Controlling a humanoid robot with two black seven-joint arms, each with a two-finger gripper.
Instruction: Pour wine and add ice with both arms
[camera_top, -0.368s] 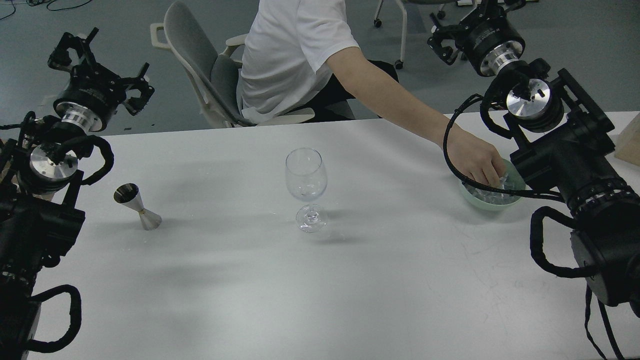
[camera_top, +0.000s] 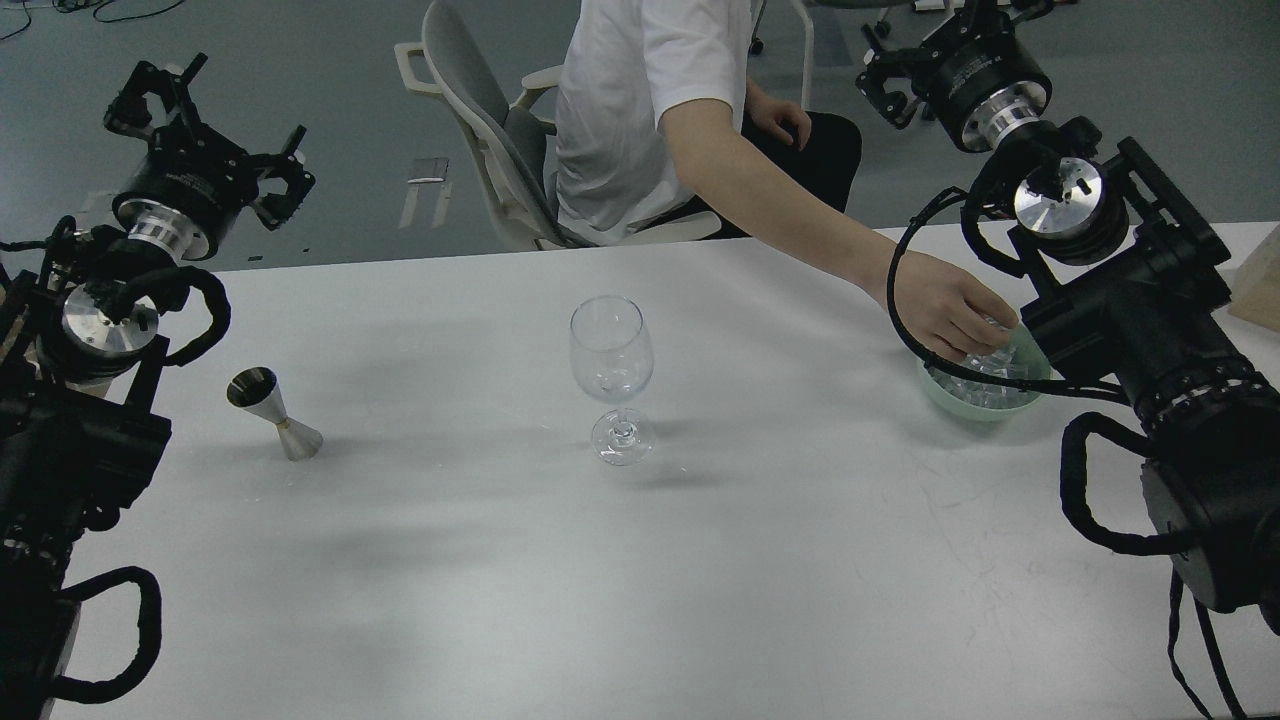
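Observation:
An empty wine glass (camera_top: 611, 378) stands upright at the table's middle. A steel jigger (camera_top: 273, 413) stands to its left. A pale green bowl (camera_top: 943, 395) at the right holds several clear ice cubes (camera_top: 985, 392). A person's hand (camera_top: 948, 314) is over the bowl with ice under its fingers. My left gripper (camera_top: 215, 115) is raised past the table's far left edge, its claws spread and empty. My right gripper (camera_top: 915, 60) is raised at the top right, beyond the bowl. It is dark and partly cut off by the frame edge. No wine bottle shows.
The person in a white shirt sits on a grey chair (camera_top: 470, 80) behind the table, arm reaching across to the bowl. My right arm's black links and cable (camera_top: 1120, 310) crowd the bowl's right side. A tan box (camera_top: 1262, 280) sits at the right edge.

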